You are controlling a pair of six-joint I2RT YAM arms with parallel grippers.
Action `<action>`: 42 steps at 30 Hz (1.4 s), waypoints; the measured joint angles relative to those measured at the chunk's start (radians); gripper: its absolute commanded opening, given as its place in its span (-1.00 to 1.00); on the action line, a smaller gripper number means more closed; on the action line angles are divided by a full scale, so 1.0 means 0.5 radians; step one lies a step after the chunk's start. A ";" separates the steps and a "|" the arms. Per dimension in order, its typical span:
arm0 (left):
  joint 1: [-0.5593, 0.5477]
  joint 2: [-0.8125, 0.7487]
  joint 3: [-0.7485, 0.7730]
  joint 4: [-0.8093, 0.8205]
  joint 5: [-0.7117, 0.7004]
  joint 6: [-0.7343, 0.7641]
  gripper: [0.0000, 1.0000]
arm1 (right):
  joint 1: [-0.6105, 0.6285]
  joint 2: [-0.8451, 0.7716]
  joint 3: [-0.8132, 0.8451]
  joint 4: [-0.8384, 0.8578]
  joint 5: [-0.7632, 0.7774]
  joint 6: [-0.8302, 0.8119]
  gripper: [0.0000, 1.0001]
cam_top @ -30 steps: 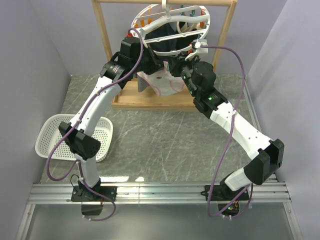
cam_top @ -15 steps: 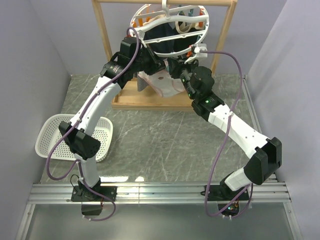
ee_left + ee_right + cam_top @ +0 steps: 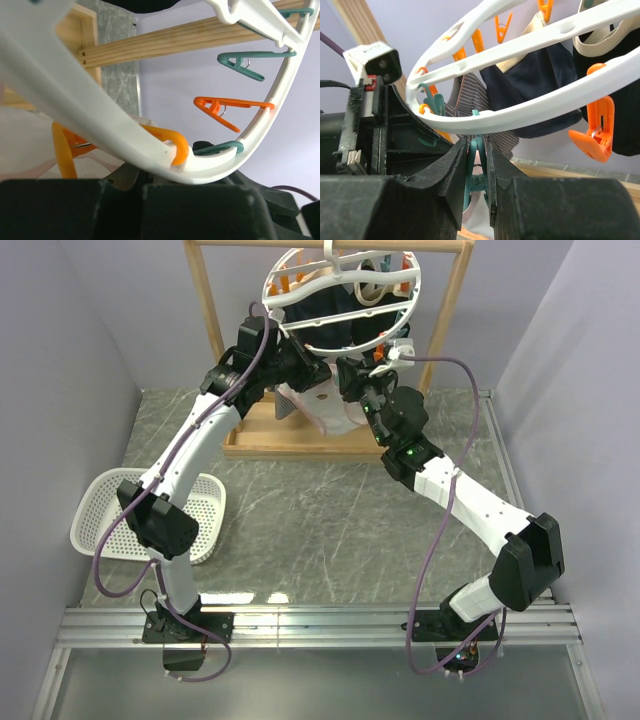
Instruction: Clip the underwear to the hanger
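White hanger [image 3: 530, 112] ring overhead; right gripper [image 3: 476, 150] pressed onto a teal clip [image 3: 478, 172] beneath it. Below, underwear [image 3: 325, 408] hangs between both arms. State of left gripper [image 3: 300, 365]: shut. Step: probably squeezing clip open. Next: feed waistband in, then release.

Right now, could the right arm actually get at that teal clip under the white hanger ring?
Probably yes. In the right wrist view the right gripper has a finger on either side of the teal clip that hangs from the hanger. The fingers seem to touch it, and nothing stands between them.
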 measured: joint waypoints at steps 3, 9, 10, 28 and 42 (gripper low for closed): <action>0.014 -0.008 -0.037 0.039 0.037 -0.060 -1.00 | 0.000 -0.018 -0.037 0.051 -0.002 -0.008 -1.00; 0.041 -0.036 -0.092 0.084 0.089 -0.144 -1.00 | 0.000 -0.048 -0.098 0.130 -0.017 -0.050 -1.00; 0.043 -0.038 -0.093 0.089 0.096 -0.152 -1.00 | 0.000 -0.051 -0.101 0.142 -0.021 -0.055 -1.00; 0.050 -0.060 -0.101 0.152 0.176 -0.204 -1.00 | 0.000 -0.066 -0.119 0.184 -0.064 -0.108 -0.30; 0.079 -0.060 -0.101 0.222 0.169 -0.219 -1.00 | 0.015 -0.072 -0.106 -0.114 -0.217 -0.050 0.21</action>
